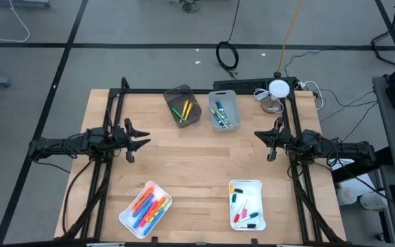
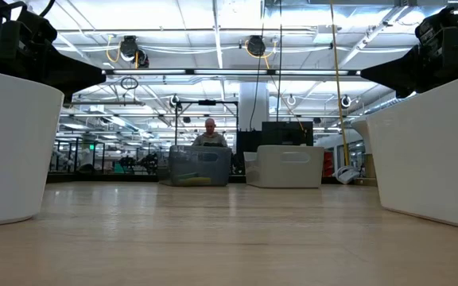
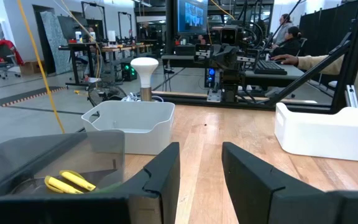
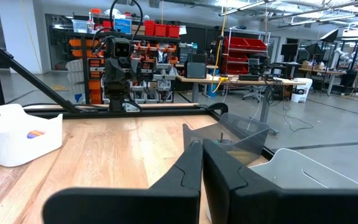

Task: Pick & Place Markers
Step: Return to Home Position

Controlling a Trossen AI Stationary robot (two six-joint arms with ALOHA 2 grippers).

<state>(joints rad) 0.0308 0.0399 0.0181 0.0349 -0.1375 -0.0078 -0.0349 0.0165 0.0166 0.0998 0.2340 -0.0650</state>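
Chunky orange, pink, blue and yellow markers (image 1: 148, 208) lie in a white tray (image 1: 126, 221) at the near left. Thin white-barrelled markers (image 1: 245, 208) lie in a second white tray (image 1: 257, 185) at the near right. Yellow and green markers (image 1: 183, 110) sit in a dark grey bin (image 1: 177, 94) at the far side, and blue and green markers (image 1: 220, 114) in a light grey bin (image 1: 229, 97) beside it. My left gripper (image 3: 201, 174) hovers open at the left edge. My right gripper (image 4: 202, 168) hovers shut at the right edge. Both point level toward the table's middle and hold nothing.
A white lamp (image 1: 278, 88) and cables sit at the far right corner. Black frame rails (image 1: 108, 171) run along both side edges. Bare wood (image 1: 201, 158) spans the table's middle between the grippers. People sit at desks beyond the table (image 3: 291, 43).
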